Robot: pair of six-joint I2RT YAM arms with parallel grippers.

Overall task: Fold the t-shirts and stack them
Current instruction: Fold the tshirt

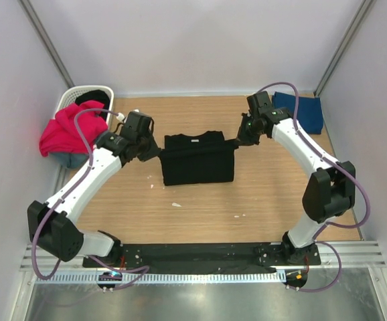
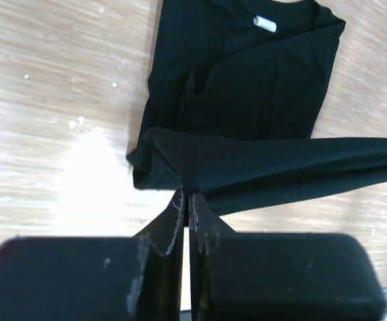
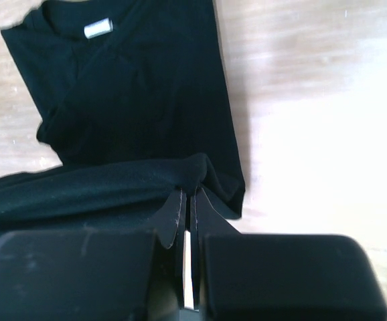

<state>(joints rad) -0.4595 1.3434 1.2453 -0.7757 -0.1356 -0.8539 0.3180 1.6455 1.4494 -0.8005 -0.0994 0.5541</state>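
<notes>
Soft black cloth t-shirt (image 1: 199,167) is pinched at 9 and 3 o'clock by the clamped left gripper (image 2: 187,198) and right gripper (image 3: 188,195), collar (image 1: 194,138) lying toward 12.

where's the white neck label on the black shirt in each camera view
Top external: the white neck label is near the far edge of the black t-shirt, mid-table.
Left wrist: the label is at the top, right of centre.
Right wrist: the label is at the top left.
Shared landmark: the black t-shirt, the only shirt in all three views.
</notes>
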